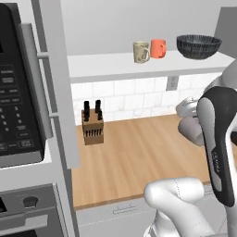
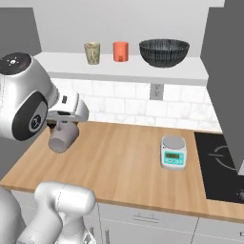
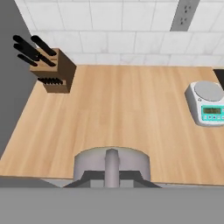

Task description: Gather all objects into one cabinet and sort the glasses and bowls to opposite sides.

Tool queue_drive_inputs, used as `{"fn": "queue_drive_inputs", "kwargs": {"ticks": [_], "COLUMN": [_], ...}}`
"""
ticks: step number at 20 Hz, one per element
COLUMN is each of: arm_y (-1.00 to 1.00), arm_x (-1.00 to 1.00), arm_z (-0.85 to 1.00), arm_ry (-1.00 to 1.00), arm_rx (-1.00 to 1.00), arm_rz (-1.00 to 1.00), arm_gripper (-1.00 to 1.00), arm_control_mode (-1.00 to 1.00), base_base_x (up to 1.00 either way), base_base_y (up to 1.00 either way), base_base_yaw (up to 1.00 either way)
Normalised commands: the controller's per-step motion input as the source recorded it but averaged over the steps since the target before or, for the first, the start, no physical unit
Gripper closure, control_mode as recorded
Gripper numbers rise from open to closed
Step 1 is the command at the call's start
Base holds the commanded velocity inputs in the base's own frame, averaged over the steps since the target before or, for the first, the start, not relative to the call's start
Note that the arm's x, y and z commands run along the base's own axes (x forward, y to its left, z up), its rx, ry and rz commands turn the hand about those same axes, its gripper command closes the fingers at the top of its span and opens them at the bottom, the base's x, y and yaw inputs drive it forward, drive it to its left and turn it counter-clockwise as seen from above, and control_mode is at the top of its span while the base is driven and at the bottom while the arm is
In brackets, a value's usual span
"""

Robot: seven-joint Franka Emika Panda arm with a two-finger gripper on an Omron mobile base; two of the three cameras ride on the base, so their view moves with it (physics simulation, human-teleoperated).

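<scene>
Right base view: arm bent, pincer [image 2: 61, 127] gripping grey mug [image 2: 62, 138] above counter [image 2: 124, 162].

mugs [image 2: 92, 52]: 3 | bowl [image 2: 164, 52]: 1 | knife block [image 1: 92, 126]: 1 | scale [image 2: 173, 152]: 1

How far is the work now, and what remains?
Already in the cabinet: beige cup and orange cup at the left, black bowl at the right. In hand: the gripper holds the grey cup above the counter. Left: placing it beside the other cups.
</scene>
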Motion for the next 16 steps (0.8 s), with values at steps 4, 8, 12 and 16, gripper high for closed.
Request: {"fn": "queue_drive_inputs", "kwargs": {"ticks": [4, 8, 12, 16], "arm_y": [0.08, 0.2, 0.29, 0.15], "arm_x": [0.0, 0.05, 0.13, 0.08], "arm_z": [0.46, 0.45, 0.43, 0.26], "arm_ry": [-0.04, 0.0, 0.0, -0.13], "arm_rx": [0.0, 0.0, 0.0, 0.01], "arm_rz": [0.0, 0.0, 0.0, 0.0], "arm_gripper": [1.0, 1.0, 1.0, 1.0], "arm_control_mode": [-1.0, -1.0, -1.0, -1.0], "base_base_x": [0.0, 0.0, 0.0, 0.0], "base_base_y": [0.0, 0.0, 0.0, 0.0], "base_base_yaw": [0.0, 0.0, 0.0, 0.0]}}
